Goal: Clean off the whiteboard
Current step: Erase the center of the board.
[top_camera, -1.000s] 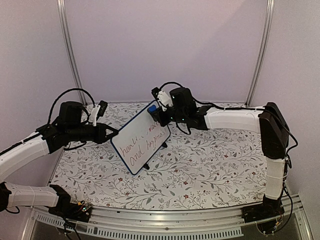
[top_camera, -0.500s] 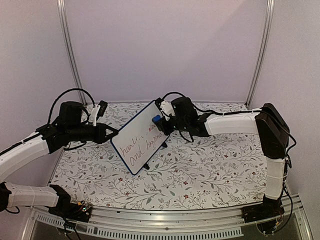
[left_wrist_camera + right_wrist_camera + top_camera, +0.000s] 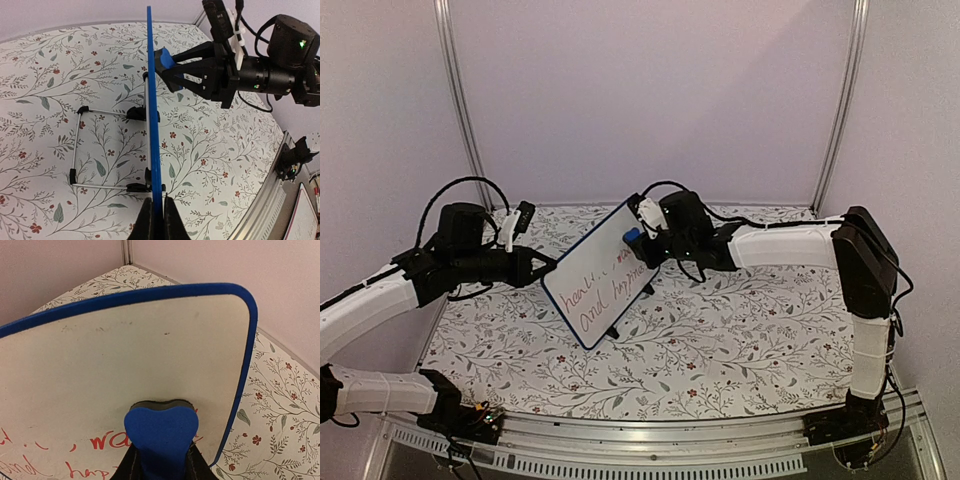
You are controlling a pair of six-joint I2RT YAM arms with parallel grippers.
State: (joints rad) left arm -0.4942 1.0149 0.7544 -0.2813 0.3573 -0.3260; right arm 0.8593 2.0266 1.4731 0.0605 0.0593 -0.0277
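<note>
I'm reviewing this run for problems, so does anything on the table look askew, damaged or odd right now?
Nothing stands out. The whiteboard stands on its wire stand, its edge clamped by the left gripper, while the right gripper presses the blue eraser against it. The top line of writing is patchy.

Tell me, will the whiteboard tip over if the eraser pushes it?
Probably not: the left gripper pinches the whiteboard, and a wire stand props it behind. It looks stiff, since its edge runs straight. Alone, it would likely tip easily, being thin.
</note>
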